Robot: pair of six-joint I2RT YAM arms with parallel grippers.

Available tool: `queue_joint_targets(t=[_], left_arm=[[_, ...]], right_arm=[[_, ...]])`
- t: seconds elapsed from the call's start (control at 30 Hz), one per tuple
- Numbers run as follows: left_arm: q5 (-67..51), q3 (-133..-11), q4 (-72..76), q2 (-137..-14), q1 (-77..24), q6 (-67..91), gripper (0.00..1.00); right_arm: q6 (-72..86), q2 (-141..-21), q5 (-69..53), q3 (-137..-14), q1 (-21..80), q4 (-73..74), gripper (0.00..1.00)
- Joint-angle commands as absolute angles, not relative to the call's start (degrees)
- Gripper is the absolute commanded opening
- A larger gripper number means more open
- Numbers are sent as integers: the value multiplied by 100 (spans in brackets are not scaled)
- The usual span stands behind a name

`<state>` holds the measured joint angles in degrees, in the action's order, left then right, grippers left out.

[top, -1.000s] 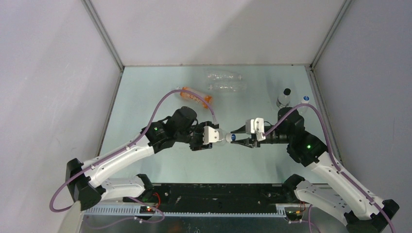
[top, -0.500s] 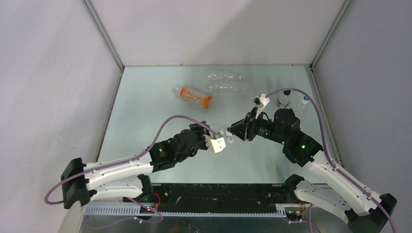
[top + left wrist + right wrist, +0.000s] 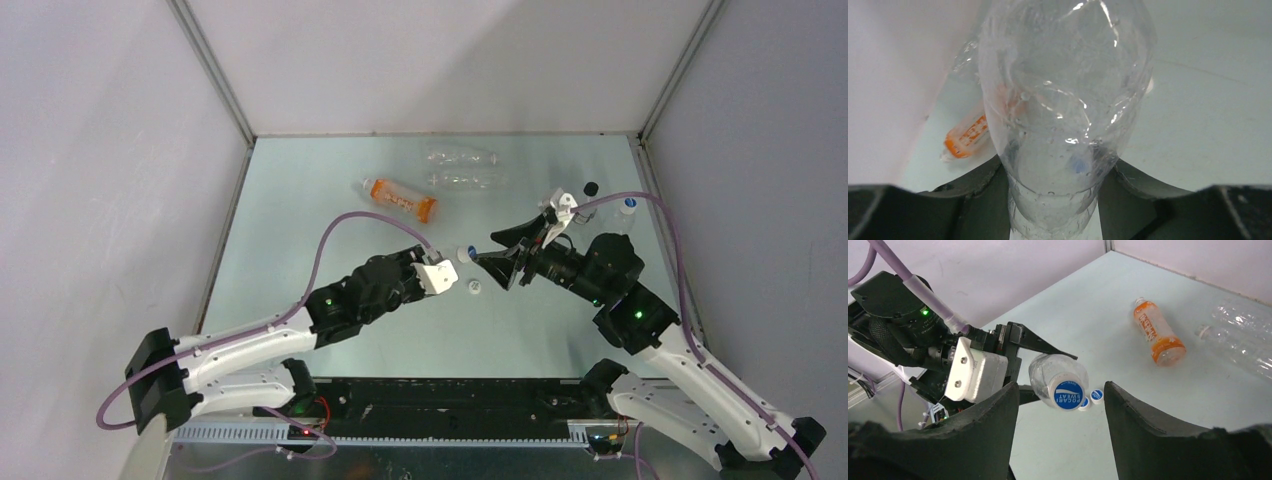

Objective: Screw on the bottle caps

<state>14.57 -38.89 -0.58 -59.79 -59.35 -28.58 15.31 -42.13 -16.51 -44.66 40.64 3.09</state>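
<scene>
The left fingers (image 3: 979, 186) are found clenched on a clear bottle (image 3: 1045, 371), which is raised above the bench (image 3: 300, 200). Its long axis is held nearly level, running left to right, with the neck directed rightward. A blue-topped cap (image 3: 1068, 394) is seated on the neck. The right fingers (image 3: 983, 430) are spread, flanking the cap without contact.

I see a clear, colourless bottle (image 3: 1063, 115) whose cap (image 3: 1068, 395) is blue on top with white lettering and a white swoosh. The loose caps (image 3: 1096, 395) are white with blue tops; the labelled bottle (image 3: 1155, 332) is orange with white print, the table (image 3: 300, 210) pale mint.
</scene>
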Motion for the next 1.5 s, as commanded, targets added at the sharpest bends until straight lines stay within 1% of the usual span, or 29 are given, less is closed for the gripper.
queue_joint_targets(t=[0.0,0.23,0.33,0.47,0.6,0.97,1.03,1.1,1.13,1.17,1.2,1.27,1.3,1.33,1.37,1.4,1.47], left_arm=[[818,-4187,308,-5925,-5915,-2101,7],[563,-4151,713,-5928,-5915,-1667,7],[449,-4140,822,-5931,-5915,-1546,7],[335,-4112,919,-5937,-5915,-1420,7],[256,-4083,995,-5927,-5915,-1335,7],[44,-4065,1099,-5960,-5915,-1138,7],[-110,-4069,1105,-5960,-5915,-1097,7],[-152,-4057,1095,-5948,-5915,-1030,9],[-137,-4050,1092,-5916,-5915,-999,11],[-104,-4023,1090,-5898,-5915,-929,16],[-39,-4007,1090,-5845,-5915,-891,19],[215,-3911,1129,-5726,-5911,-707,33],[301,-3830,1172,-5689,-5907,-639,50],[515,-3791,1188,-5599,-5902,-450,70],[768,-3714,1169,-5555,-5900,-344,84],[916,-3676,1152,-5460,-5898,-123,96],[1371,-3547,1039,-5272,-5893,387,99]], right_arm=[[1392,-4257,-1420,-4234,4204,-435,65],[1838,-4317,-581,-3798,4575,-1088,64],[1955,-4363,-415,-3692,4685,-1331,62],[2040,-4408,-299,-3618,4743,-1573,56],[2117,-4432,-233,-3537,4788,-1847,54],[2067,-4671,-2,-3415,5003,-2422,55],[2012,-4722,0,-3398,5030,-2490,51],[1968,-4750,0,-3386,5038,-2505,38],[1911,-4743,123,-3385,5043,-2479,19],[1879,-4731,185,-3384,5053,-2443,4],[1810,-4696,202,-3384,5058,-2347,1],[1676,-4620,207,-3384,5051,-2157,0],[1568,-4548,236,-3384,5048,-2085,0],[1492,-4502,272,-3388,5050,-1892,0],[1344,-4413,376,-3386,5047,-1668,0],[1274,-4364,447,-3389,5037,-1550,0],[1069,-4165,719,-3392,4989,-1160,0]])
